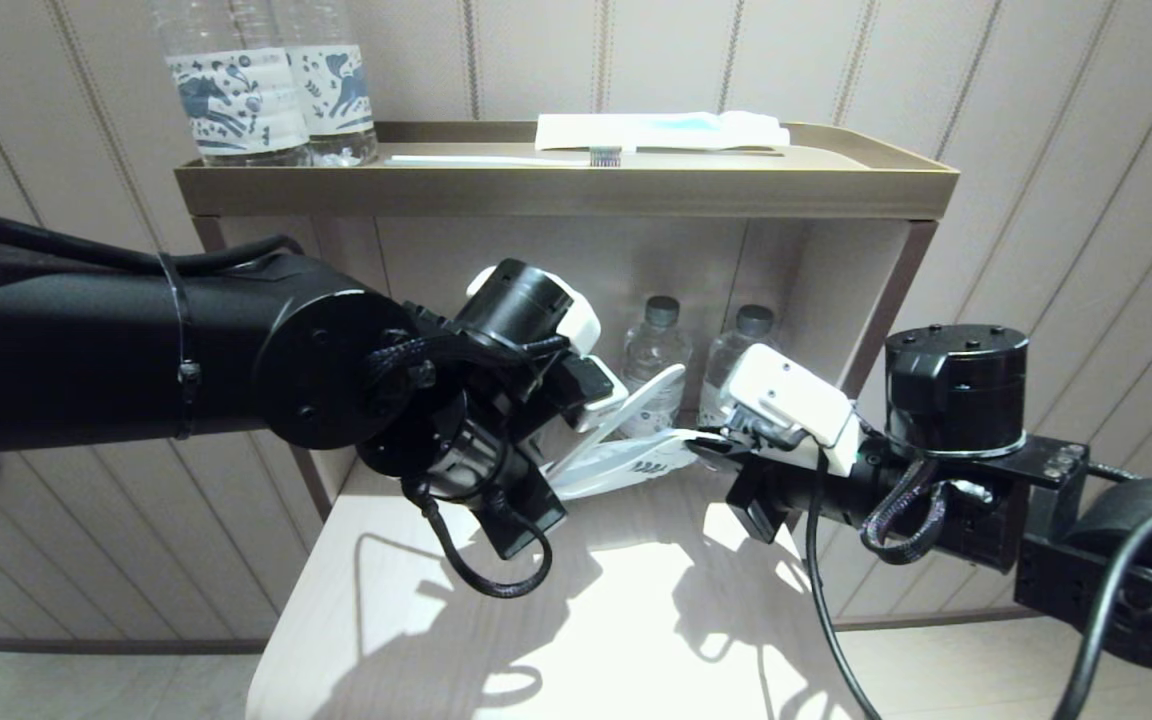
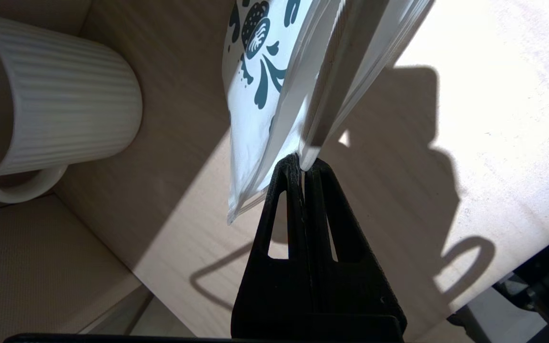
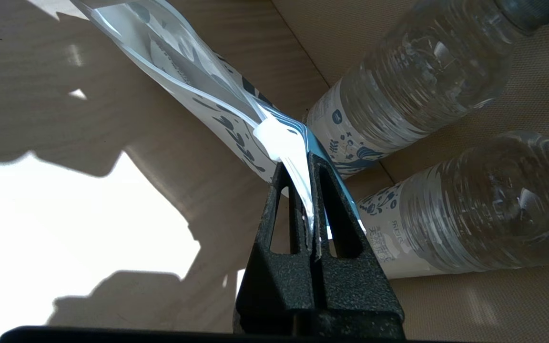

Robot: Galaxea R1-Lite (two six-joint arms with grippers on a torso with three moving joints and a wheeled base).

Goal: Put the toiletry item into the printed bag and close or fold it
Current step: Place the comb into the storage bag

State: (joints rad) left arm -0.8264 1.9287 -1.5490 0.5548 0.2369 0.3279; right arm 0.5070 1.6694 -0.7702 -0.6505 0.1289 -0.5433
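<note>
The printed bag (image 1: 626,452) hangs between my left gripper (image 2: 304,164) and right gripper (image 3: 309,190), both clamped on its ends.

The left gripper (image 2: 304,164) is held clamped at centre, wrist tilted; the right gripper (image 3: 309,190) is clamped just right, arm level.
</note>
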